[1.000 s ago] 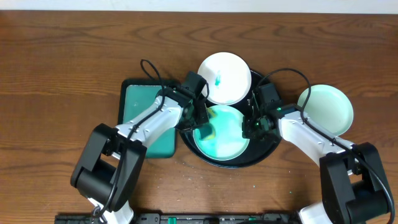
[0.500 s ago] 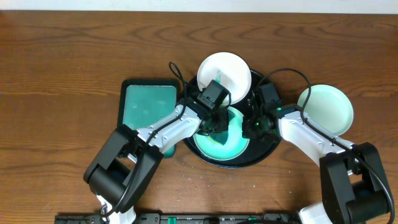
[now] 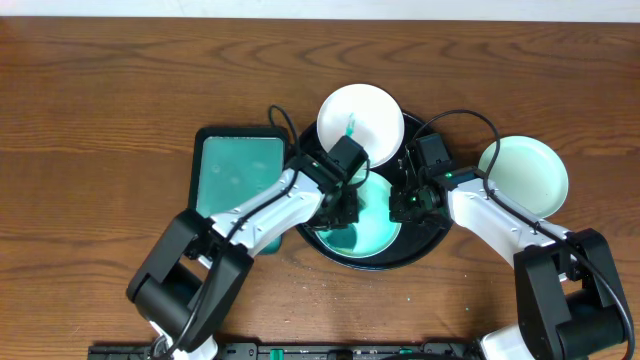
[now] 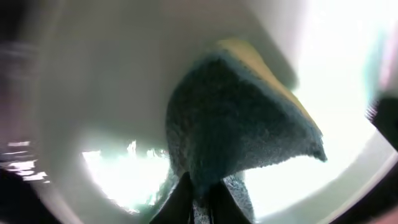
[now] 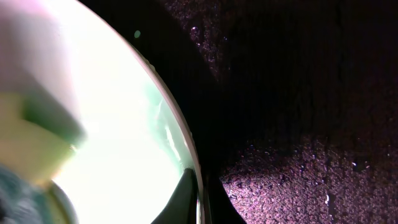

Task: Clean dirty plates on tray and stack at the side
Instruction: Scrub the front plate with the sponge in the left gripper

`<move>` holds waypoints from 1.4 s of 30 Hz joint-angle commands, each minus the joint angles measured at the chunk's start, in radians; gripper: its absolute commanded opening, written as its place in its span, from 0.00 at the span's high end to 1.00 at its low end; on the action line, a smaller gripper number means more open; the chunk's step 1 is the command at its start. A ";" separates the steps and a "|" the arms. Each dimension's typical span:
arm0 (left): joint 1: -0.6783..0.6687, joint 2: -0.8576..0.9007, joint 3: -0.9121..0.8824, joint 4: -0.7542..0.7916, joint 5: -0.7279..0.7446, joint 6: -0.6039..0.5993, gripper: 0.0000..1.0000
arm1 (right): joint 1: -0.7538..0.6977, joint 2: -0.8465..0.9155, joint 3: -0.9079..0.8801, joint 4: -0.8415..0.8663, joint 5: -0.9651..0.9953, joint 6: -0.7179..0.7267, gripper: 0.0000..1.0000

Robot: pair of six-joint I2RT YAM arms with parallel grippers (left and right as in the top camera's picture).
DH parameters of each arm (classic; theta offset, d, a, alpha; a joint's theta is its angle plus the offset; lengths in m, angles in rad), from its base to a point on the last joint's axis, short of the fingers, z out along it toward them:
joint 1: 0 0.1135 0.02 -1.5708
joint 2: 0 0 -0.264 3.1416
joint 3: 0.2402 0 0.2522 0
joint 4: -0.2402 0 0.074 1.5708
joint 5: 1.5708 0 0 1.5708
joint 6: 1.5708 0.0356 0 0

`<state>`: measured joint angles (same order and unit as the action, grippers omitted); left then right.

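Observation:
The round black tray [image 3: 425, 250] holds two dirty plates. The front plate [image 3: 372, 222] is covered in teal smears. The back plate [image 3: 362, 115] has a small teal mark. My left gripper [image 3: 343, 205] is shut on a dark sponge [image 4: 242, 134] pressed onto the front plate [image 4: 106, 93]. My right gripper [image 3: 405, 205] is shut on that plate's right rim [image 5: 189, 149], over the tray's floor [image 5: 298, 124]. A third plate [image 3: 525, 175], pale and wiped, lies on the table to the right of the tray.
A rectangular teal tray with a black rim [image 3: 235, 165] lies to the left of the round tray, partly under my left arm. Bare wooden table [image 3: 100, 100] lies all round.
My left gripper swept the sponge from the front plate's left side towards its middle, then back a little to the front left. The right gripper has not moved.

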<state>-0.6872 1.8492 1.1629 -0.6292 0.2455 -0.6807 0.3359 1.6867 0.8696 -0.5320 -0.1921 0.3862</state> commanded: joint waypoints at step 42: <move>0.046 0.098 -0.015 0.116 -0.089 -0.013 0.93 | 0.021 0.033 -0.014 -0.009 0.008 0.010 0.99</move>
<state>-0.6861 1.9205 1.1725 -0.4206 0.4263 -0.6754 0.3370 1.6894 0.8696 -0.5365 -0.2344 0.4019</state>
